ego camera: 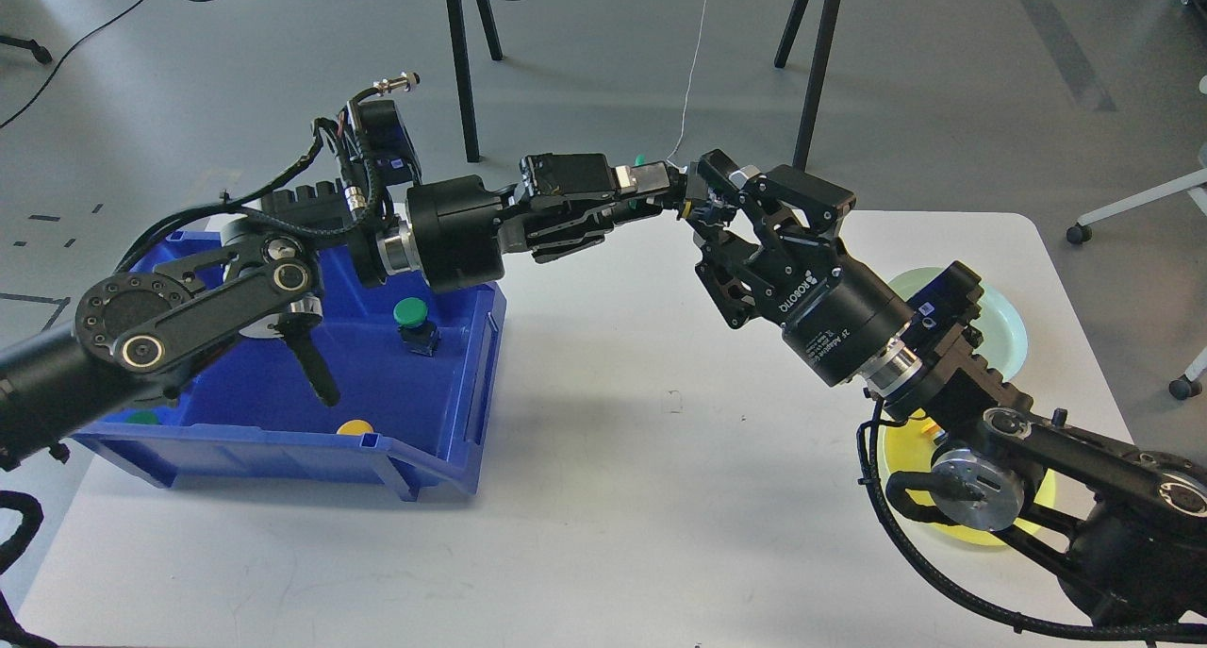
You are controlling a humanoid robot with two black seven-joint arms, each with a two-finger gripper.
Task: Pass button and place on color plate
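A green button [640,161] with a small dark body is held above the table's far middle, between both grippers. My left gripper [671,195] reaches in from the left and is shut on it. My right gripper [709,207] comes up from the right, and its fingers are closed on the button's body. Most of the button is hidden by the fingers. A pale green plate [1001,332] lies at the right, behind my right arm. A yellow plate [981,533] lies nearer, mostly under that arm.
A blue bin [471,374] stands at the left on the white table [613,497]. It holds a green button [411,312], a yellow one [355,428] and another green one [142,418]. Stand legs rise beyond the table's far edge.
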